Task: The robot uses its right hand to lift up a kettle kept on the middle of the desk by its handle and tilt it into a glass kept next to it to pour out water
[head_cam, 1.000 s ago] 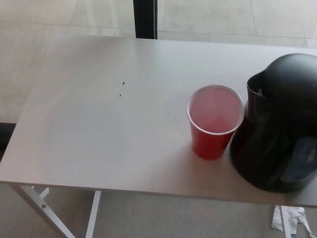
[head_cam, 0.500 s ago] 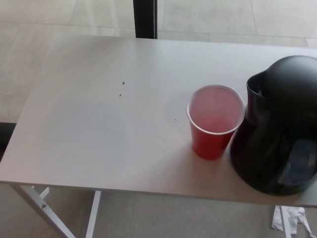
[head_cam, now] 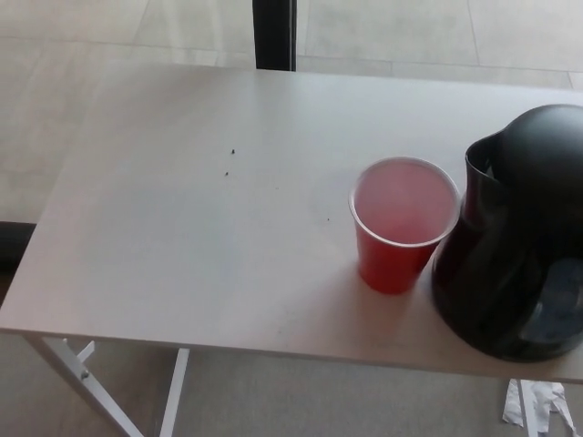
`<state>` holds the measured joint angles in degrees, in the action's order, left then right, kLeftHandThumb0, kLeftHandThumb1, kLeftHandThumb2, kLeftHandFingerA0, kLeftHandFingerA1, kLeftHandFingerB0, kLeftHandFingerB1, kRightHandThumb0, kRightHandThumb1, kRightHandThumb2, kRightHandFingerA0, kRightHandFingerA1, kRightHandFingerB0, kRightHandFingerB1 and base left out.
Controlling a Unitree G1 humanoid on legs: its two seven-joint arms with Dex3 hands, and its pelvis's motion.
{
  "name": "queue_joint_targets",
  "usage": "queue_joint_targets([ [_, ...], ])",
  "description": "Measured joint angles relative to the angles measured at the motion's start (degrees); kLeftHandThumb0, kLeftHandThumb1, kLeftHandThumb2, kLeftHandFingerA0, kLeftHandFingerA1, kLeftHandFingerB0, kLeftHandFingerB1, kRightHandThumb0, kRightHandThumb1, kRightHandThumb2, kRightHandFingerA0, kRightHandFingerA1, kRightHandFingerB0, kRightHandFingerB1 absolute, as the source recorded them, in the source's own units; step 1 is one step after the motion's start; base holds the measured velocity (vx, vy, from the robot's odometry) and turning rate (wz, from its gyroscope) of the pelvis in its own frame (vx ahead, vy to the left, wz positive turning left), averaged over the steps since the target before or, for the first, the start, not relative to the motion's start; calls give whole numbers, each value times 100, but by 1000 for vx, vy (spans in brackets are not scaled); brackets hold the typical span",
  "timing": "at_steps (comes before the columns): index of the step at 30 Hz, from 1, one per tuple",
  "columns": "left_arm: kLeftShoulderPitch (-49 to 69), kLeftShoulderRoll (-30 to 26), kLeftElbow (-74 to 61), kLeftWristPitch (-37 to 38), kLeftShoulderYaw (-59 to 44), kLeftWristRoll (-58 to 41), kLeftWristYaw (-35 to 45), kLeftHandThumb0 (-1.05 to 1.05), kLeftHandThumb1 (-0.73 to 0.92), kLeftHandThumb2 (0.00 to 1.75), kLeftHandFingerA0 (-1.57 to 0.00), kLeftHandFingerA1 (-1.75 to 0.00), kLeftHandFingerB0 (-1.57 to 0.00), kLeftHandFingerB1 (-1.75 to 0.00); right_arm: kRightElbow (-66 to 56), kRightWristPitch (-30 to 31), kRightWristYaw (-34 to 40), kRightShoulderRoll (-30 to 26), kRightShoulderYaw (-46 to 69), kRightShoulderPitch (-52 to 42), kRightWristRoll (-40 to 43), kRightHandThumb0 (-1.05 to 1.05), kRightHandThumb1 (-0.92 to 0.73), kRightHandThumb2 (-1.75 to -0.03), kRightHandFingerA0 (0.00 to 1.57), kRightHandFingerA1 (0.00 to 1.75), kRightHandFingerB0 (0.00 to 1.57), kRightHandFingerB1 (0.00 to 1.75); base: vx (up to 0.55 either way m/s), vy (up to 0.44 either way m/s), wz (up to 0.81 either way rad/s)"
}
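Near the tabletop's (head_cam: 182,228) front right corner stands the black kettle (head_cam: 519,246), upright, a red cup (head_cam: 401,228) touching its left side. The left half lies bare. Neither hand shows.

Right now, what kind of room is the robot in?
Probably an office or a lab, though it is hard to be sure. There is a plain white desk on thin metal legs, a tiled floor, and just a red cup beside a black kettle.
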<state>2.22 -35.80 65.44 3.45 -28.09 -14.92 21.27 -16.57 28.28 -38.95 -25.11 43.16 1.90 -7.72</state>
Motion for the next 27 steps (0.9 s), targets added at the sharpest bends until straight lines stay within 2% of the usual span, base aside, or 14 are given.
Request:
queue_joint_targets([
  [11, 74, 1, 65, 0, -14, -1, -3, -105, 39, 116, -122, -112, -97, -143, 1054, -16, -448, -441, 1750, -803, 877, -81, -34, -68, 0, 25, 2, 41, 0, 0, 0],
  [12, 79, 1, 68, 0, -16, -1, -3, -105, 35, 119, -118, -114, -92, -150, 1201, -16, -477, -485, 1886, -865, 933, -79, -43, -54, 7, 74, 1, 52, 0, 0, 0],
  [13, 78, 2, 70, 0, -16, -1, -3, -105, 36, 118, -122, -113, -97, -144, 1401, -16, -520, -545, 2067, -942, 1015, -86, -45, -83, 68, 76, 0, 33, 0, 0, 0],
  [14, 79, 2, 73, -1, -16, -1, -3, -105, 38, 119, -124, -109, -97, -144, 1630, -20, -540, -623, 2258, -1032, 1081, -79, -59, -59, 59, 77, 0, 36, 0, 0, 0],
  [15, 79, 2, 75, -1, -16, -1, -3, -105, 36, 120, -117, -117, -90, -152, 1892, -37, -533, -707, 2437, -1122, 1125, -84, -51, -90, 8, 74, 0, 20, 0, 0, 0],
  [17, 74, 3, 75, 0, -15, -1, -3, -105, 37, 119, -122, -112, -90, -152, 2196, -80, -482, -781, 2584, -1209, 1152, -97, -57, -87, 0, 41, 0, 10, 0, 0, 0],
  [20, 61, 4, 76, -1, -15, -1, -3, -105, 37, 119, -125, -109, -91, -152, 2837, -159, -325, -888, 2835, -1321, 1191, -90, -53, -85, 0, 30, 0, 14, 0, 0, 0],
  [21, 59, 4, 77, -1, -15, -1, -3, -21, -7, 84, -125, -116, -114, -114, 3017, -178, -274, -907, 2900, -1329, 1209, -71, -49, -68, 107, 160, 0, 0, 0, 0, 0],
  [22, 58, 4, 79, 0, -15, -1, -4, -21, -7, 84, -125, -116, -114, -114, 3239, -207, -201, -916, 2980, -1325, 1228, -71, -49, -68, 107, 160, 0, 0, 0, 0, 0],
  [23, 57, 6, 81, 0, -15, -1, -3, -105, 37, 120, -125, -108, -90, -154, 3424, -230, -140, -916, 3032, -1312, 1249, -81, -52, -76, 86, 138, 0, 11, 0, 0, 0],
  [24, 55, 9, 82, 0, -14, 0, -3, -105, 37, 120, -125, -108, -90, -154, 3574, -248, -92, -916, 3078, -1301, 1262, -81, -52, -76, 86, 138, 0, 11, 0, 0, 0],
  [25, 50, 11, 84, 0, -12, 0, -4, -105, 37, 122, -121, -112, -88, -157, 3794, -275, -21, -916, 3150, -1287, 1279, -78, -56, -77, 42, 115, 0, 19, 0, 0, 0],
  [26, 48, 13, 85, 0, -12, 1, -4, -105, 37, 122, -121, -112, -88, -157, 4007, -302, 55, -915, 3209, -1272, 1288, -78, -56, -77, 42, 115, 0, 19, 0, 0, 0],
  [27, 46, 15, 85, 0, -8, 2, -6, -105, 37, 123, -123, -111, -88, -159, 4204, -328, 134, -915, 3253, -1258, 1297, -58, -64, -58, 0, 101, 0, 6, 0, 0, 0],
])
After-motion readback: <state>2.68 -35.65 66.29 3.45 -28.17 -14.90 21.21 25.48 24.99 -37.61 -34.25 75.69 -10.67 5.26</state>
